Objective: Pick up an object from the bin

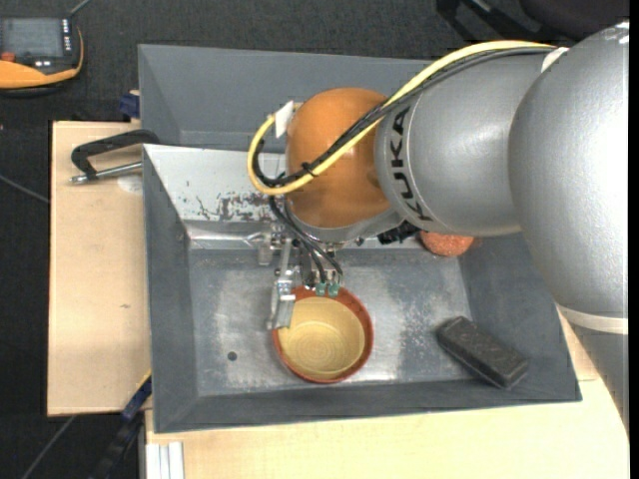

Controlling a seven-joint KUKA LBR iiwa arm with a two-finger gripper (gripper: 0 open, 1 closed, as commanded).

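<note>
Claw (pixel 298 300) sits at the orange bowl's (pixel 327 347) far-left rim, open or clamped I cannot tell; right of it, the arm (pixel 469 148) half-hides a pinkish lump (pixel 446 242).

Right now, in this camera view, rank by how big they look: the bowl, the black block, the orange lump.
Bowl, largest.
Black block, next.
Orange lump, smallest showing, but the arm hides part, so unsure.

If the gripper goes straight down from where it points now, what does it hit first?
Probably the rim of the orange bowl, which the gripper hangs right over, though depth is unclear.
</note>
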